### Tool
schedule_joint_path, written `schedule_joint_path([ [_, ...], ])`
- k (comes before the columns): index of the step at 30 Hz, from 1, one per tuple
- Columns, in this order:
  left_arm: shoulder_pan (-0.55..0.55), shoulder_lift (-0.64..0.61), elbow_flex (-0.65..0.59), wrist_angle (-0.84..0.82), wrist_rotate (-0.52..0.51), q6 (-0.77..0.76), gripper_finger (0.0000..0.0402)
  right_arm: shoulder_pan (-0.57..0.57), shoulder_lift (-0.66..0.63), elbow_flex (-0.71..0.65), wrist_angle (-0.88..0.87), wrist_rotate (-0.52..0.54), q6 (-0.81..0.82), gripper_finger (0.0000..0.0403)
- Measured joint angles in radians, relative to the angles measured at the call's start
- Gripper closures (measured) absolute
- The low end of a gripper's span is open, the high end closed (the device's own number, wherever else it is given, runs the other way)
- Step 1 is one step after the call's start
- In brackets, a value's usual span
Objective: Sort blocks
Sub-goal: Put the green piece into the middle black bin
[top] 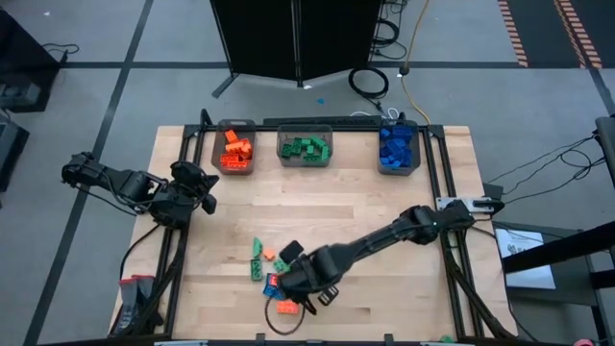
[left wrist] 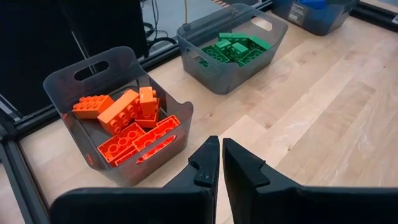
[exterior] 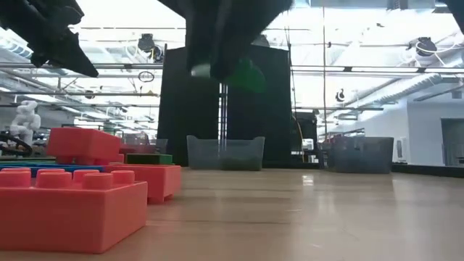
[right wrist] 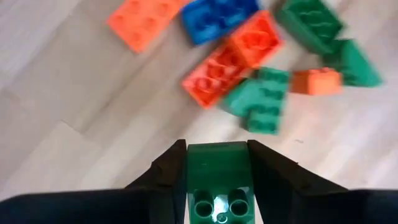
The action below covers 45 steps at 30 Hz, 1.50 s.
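Near the front edge of the bench [top: 384, 288], left of its middle, the right gripper [right wrist: 217, 163] has its two fingers part-closed on a green block [right wrist: 217, 177], pinching its flat side walls with the studs showing between the jaws; in the low view this block [exterior: 246, 75] hangs clear above the wood, so it looks lifted and ready to travel. Just beyond and beside it lies the loose pile of blocks [right wrist: 249, 68], orange, blue and green bricks touching or overlapping one another on the bare wood. These bricks look light, hard and stiff, with smooth plastic faces that could slip, so a squeeze across two opposite flat sides, low on the body and centred, seems the safest hold; a corner grip might let one twist out. Farther back, by the left edge, the left gripper [left wrist: 219, 168] waits with its fingers closed together and nothing between them. Along the far edge stand three bins: the orange bin [top: 234, 149] toward the left corner, the green bin [top: 306, 147] in the middle and the blue bin [top: 397, 149] toward the right, each already holding bricks of its colour; the green one is likely where the held brick belongs
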Motion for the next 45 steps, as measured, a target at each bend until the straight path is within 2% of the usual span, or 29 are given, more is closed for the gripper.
schedule_joint_path([
  [5, 0.000, 0.001, 0.000, 0.000, 0.000, 0.000, 0.0378, -0.066, -0.023, 0.039, -0.013, -0.004, -0.009, 0.0280],
  [14, 0.000, 0.005, 0.000, 0.000, 0.000, 0.002, 0.0378, -0.284, -0.084, 0.042, -0.002, 0.019, -0.029, 0.0280],
  [27, 0.000, 0.013, 0.000, -0.001, -0.005, 0.007, 0.0378, -0.631, -0.097, 0.042, 0.210, 0.040, -0.021, 0.0280],
  [32, 0.000, 0.013, 0.000, -0.001, -0.030, 0.007, 0.0378, -0.742, -0.097, 0.042, 0.306, 0.042, 0.057, 0.0280],
  [38, 0.000, 0.013, 0.000, 0.000, -0.066, 0.017, 0.0378, -0.840, -0.097, 0.033, 0.339, 0.035, 0.124, 0.0280],
  [45, 0.000, 0.013, 0.000, 0.001, -0.068, 0.024, 0.0378, -0.869, -0.097, -0.066, 0.345, -0.046, 0.125, 0.0280],
])
